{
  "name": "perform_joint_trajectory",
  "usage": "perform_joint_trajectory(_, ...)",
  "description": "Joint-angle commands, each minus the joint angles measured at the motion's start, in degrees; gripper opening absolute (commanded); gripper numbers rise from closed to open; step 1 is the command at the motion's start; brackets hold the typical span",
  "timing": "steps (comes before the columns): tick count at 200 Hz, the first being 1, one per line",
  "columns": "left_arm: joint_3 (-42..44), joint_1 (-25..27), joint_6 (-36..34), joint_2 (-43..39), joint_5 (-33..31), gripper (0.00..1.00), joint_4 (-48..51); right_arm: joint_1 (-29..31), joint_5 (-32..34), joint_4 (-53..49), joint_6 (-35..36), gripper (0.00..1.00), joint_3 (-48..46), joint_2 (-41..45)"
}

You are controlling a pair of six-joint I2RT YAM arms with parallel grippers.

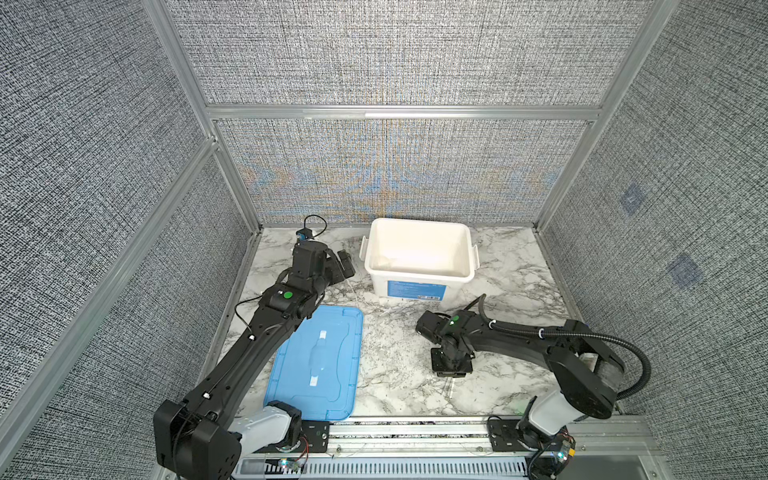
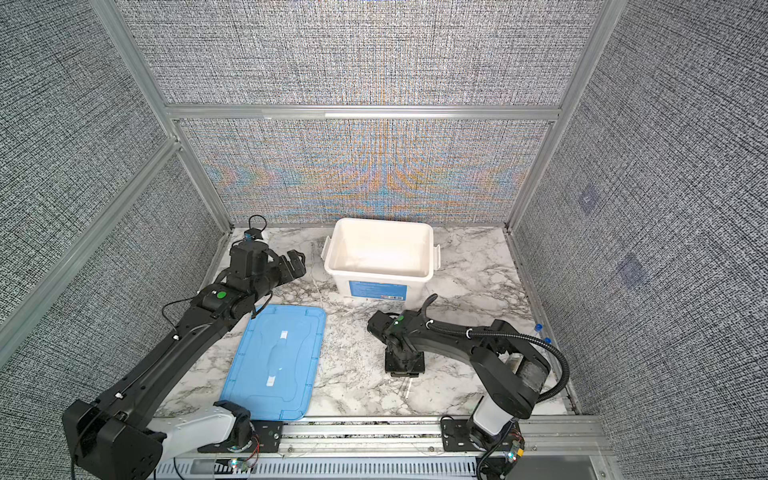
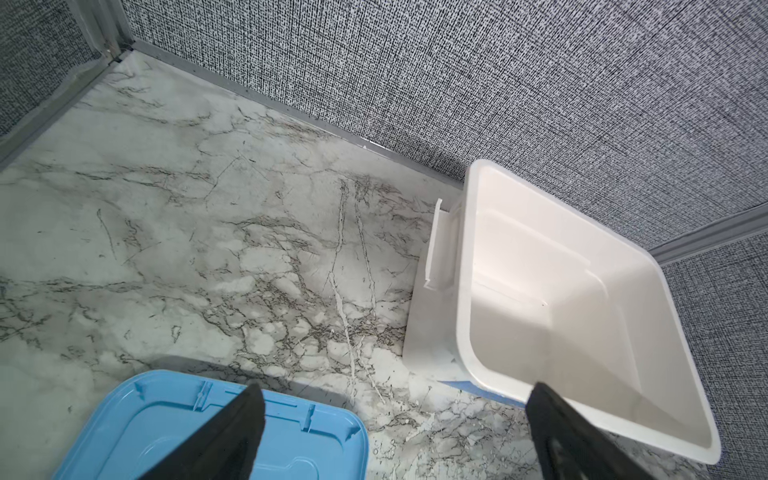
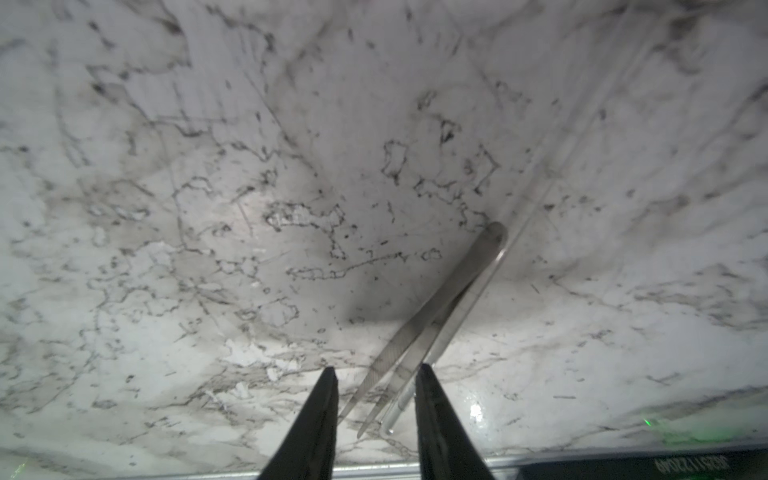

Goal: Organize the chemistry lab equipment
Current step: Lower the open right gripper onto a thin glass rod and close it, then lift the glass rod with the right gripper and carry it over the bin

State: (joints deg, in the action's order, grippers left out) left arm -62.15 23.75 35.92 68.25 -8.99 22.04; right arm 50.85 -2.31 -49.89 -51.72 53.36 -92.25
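Here we show the pick-up step of the tidying. The right pincer (image 4: 377, 368) stands point-down on the white-and-grey marbled tabletop (image 4: 208, 249). Its two black fingers are a little apart and straddle the tips of a pair of slim silver metal tweezers (image 4: 432, 316) and the rounded end of a long, thin clear rod (image 4: 538, 191). We cannot tell whether the fingers press on them.

Both pieces lie flat and just beside each other. Their long axes are nearly parallel and run obliquely across the line on which the fingers close. The tweezers point tips-first into the pincer, with the joined end lying away from it. The rod runs on well past that end.

The left pincer (image 3: 395, 386) hangs wide apart and empty. An open white plastic tub (image 3: 464, 291) sits just beside one finger, and a flat blue plastic lid (image 3: 124, 424) lies under the other.

Two small blue caps of clear tubes (image 2: 539, 328) show well apart from the right pincer, beyond its arm.

We judge that the next move calls for a firm closing on the springy tweezers, then a level lift towards the tub. A hold so near the tips may let the long body droop, and the rod may be caught along with it or roll aside.
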Motion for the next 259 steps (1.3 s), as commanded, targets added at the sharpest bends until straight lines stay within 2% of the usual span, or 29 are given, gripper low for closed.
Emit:
perform_joint_trajectory(1, -0.02, -0.11, -0.94, -0.56, -0.15, 0.99, 0.22, -0.40, -0.92, 0.53, -0.68, 0.33, -0.11, 0.05)
perform_joint_trajectory(76, 1.53, -0.14, -1.02, -1.51, 0.19, 0.99, -0.56, -1.01, -1.10, 4.07, -0.26, 0.30, -1.89, -1.59)
perform_joint_trajectory(110, 1.84, -0.13, -0.46, -2.31, 0.12, 0.99, -0.27, -0.93, -1.04, 4.37, 1.05, 0.24, -0.61, -2.49)
perform_joint_trajectory(154, 1.96, -0.18, -0.15, -2.69, -0.14, 0.99, 0.35, -0.89, -1.15, 4.98, 2.36, 0.12, 0.33, -3.56)
perform_joint_trajectory(203, 1.76, -0.12, -0.06, -2.21, -0.14, 0.99, 0.44, -0.64, 1.25, 5.38, 3.02, 0.01, 0.64, -1.53)
perform_joint_trajectory(259, 1.37, -0.12, -0.06, -1.89, -0.60, 0.99, 0.18, -0.62, 4.82, 7.14, 3.70, 0.00, -0.34, 5.96)
